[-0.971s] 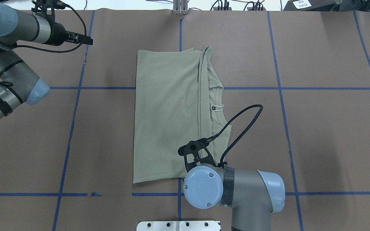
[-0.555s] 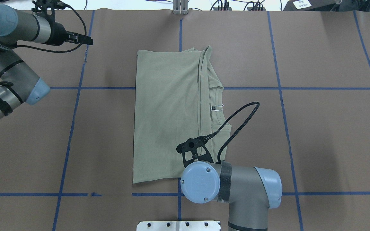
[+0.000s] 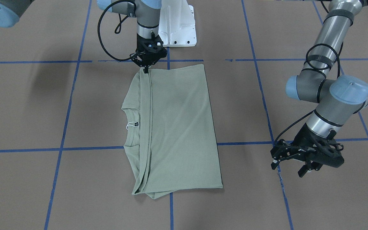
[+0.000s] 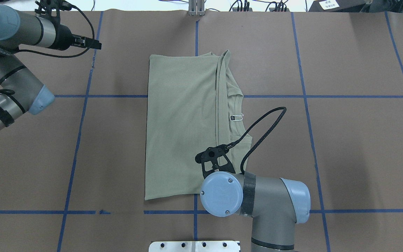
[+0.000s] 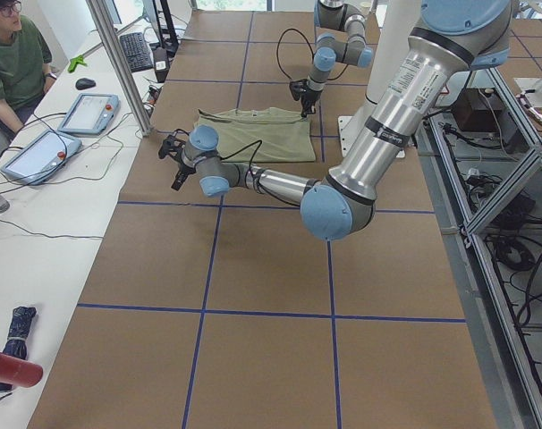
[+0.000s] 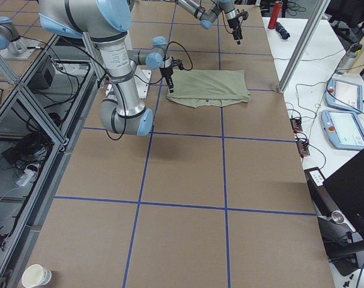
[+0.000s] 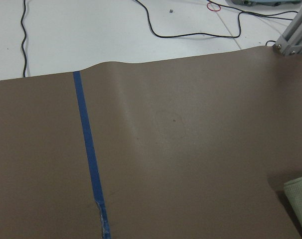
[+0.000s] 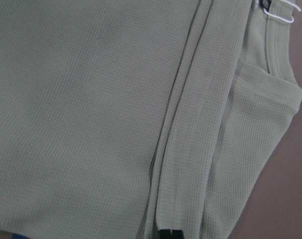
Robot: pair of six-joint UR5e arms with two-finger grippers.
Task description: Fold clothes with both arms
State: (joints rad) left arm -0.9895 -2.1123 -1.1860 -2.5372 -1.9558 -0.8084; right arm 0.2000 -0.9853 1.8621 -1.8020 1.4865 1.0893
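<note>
The clothes (image 3: 177, 127) are one pale green shirt folded into a long rectangle, lying flat mid-table, also in the overhead view (image 4: 180, 122). Its neck tag (image 3: 135, 124) faces up beside a long folded strip. My right gripper (image 3: 145, 69) points straight down at the end of that strip on the robot's side, its fingers pinched together on the fabric. In the right wrist view the shirt (image 8: 91, 99) fills the frame and the black fingertips (image 8: 164, 233) sit close together on the fold. My left gripper (image 3: 286, 170) hovers open and empty well off to the shirt's side, over bare table (image 4: 98, 44).
Brown paper with blue tape lines covers the table (image 4: 345, 140). The white base pedestal (image 3: 177, 28) stands just behind the right gripper. A metal post (image 4: 196, 8) rises at the far edge. A seated person (image 5: 12, 63) and tablets (image 5: 88, 112) are beyond the table.
The right wrist and its cable loop shifted slightly over the shirt's near end. The shirt and the left arm have not moved.
</note>
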